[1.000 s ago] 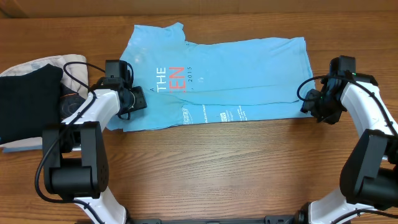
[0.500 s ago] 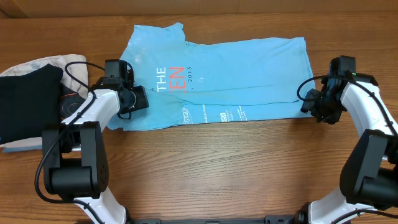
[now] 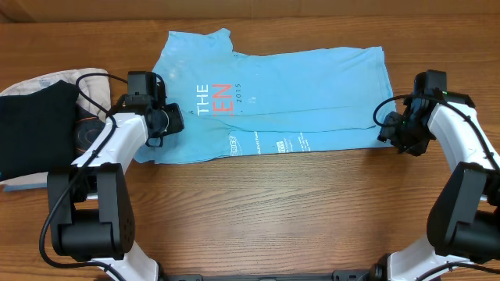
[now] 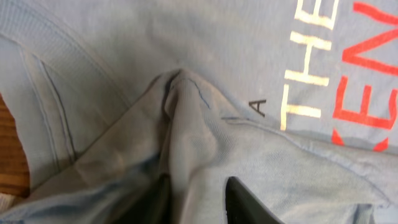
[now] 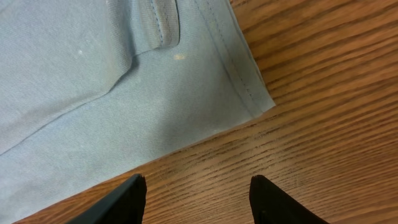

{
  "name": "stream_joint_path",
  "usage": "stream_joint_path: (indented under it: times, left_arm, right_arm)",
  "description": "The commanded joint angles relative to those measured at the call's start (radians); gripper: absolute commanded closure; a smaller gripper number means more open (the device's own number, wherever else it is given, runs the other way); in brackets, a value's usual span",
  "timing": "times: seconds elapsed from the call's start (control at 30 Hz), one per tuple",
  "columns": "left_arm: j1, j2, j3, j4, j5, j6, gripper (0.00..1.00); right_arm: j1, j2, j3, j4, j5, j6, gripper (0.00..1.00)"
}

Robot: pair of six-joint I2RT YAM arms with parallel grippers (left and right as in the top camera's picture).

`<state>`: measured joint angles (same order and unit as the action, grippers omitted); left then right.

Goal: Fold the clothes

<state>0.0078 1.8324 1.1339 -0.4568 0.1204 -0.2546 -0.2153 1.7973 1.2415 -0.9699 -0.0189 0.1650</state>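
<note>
The light sky-blue T-shirt (image 3: 297, 86) lies flat across the far half of the table, its "THE EN 2015" print facing up. My left gripper (image 3: 166, 123) is at the shirt's left edge. In the left wrist view its jaws (image 4: 196, 183) are closing around a raised ridge of blue cloth (image 4: 186, 112) beside the white lettering. My right gripper (image 3: 388, 131) hovers at the shirt's lower right corner. In the right wrist view it (image 5: 198, 180) is open and empty over bare wood, just short of the hemmed corner (image 5: 258, 99).
A black folded garment (image 3: 35, 125) lies on a beige one (image 3: 47, 82) at the left edge of the table, close to my left arm. Wooden tabletop (image 3: 273, 211) fills the near half.
My left gripper has risen slightly and is now closing on the cloth. The right arm and the rest of the shirt have not visibly moved.
</note>
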Motion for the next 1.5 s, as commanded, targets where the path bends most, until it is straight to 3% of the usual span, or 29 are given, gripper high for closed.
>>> stream_joint_path:
  times: [0.0,0.17,0.73,0.8,0.93,0.97,1.2,1.33,1.47]
  left_arm:
    - [-0.001,-0.034,0.008,-0.019,0.01,0.008,0.77]
    - [-0.001,-0.034,0.008,-0.041,0.0,0.014,0.96]
    - [0.032,-0.033,0.131,0.068,-0.009,-0.03,0.96]
    - [0.032,-0.033,0.131,0.044,-0.016,-0.03,0.9]
    - [0.032,-0.033,0.131,-0.005,-0.017,-0.029,0.47]
    - [0.032,-0.033,0.131,-0.022,-0.02,-0.029,0.43]
    - [0.032,-0.033,0.131,-0.191,-0.021,-0.022,0.42]
    - [0.03,-0.033,0.126,-0.34,-0.028,-0.021,0.41]
    - [0.03,-0.033,0.086,-0.355,-0.077,-0.022,0.41]
  right_arm:
    - [-0.005,0.0,-0.005,0.001,0.006,0.01,0.43]
    - [-0.005,0.0,-0.005,-0.002,0.006,0.01,0.43]
    - [-0.005,0.0,-0.005,-0.002,0.011,0.01,0.43]
    - [-0.005,-0.001,-0.005,-0.001,0.011,0.01,0.43]
    - [-0.005,0.0,-0.005,-0.002,0.011,0.01,0.43]
    - [-0.005,-0.001,-0.005,-0.002,0.011,0.01,0.43]
    - [-0.005,0.0,-0.005,-0.034,0.011,0.011,0.42]
    - [-0.006,0.0,-0.008,-0.069,0.058,0.063,0.36]
    - [-0.021,0.0,-0.032,-0.018,0.069,0.098,0.32]
